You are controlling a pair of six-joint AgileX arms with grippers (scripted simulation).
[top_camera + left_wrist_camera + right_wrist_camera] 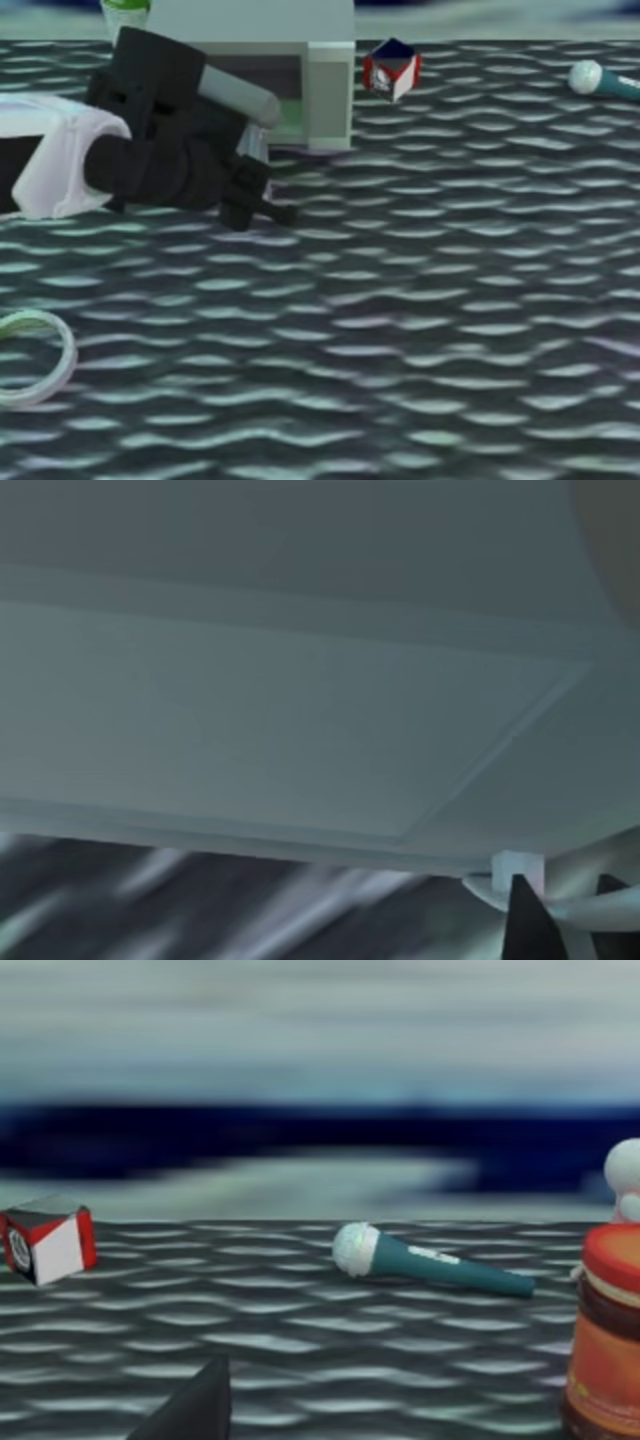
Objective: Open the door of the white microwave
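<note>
The microwave (pixel 290 60) sits at the far left of the desk (pixel 400 330), its front facing the near side. The door (pixel 240 95) is already swung part way out from the body, hinged on its left side, so that the cavity and a strip of greenish floor show between the door's free edge and the control strip on the right.

The left arm reaches in from the left and lies low across the desk, with the left gripper (pixel 262 205) just near of the door's free edge. That placement makes sense for a swing door: holding at the edge farthest from the hinge gives the most leverage and lets the arm pull in an arc toward the near left. In the left wrist view the door (pixel 280 710) fills almost the whole picture, very close, and the dark fingers (pixel 525 920) stand at its lower corner with a small pale tab between them (I judge they are pinching the door there, though contact itself is hard to see).

The right arm is parked off to the right; only one dark fingertip (pixel 195 1410) shows in its wrist view, so I cannot tell how its fingers stand. A teal microphone (pixel 430 1265), a red-and-white cube (pixel 392 70) and an orange jar (pixel 605 1340) lie well apart from the work.

I judge the task roughly half done
</note>
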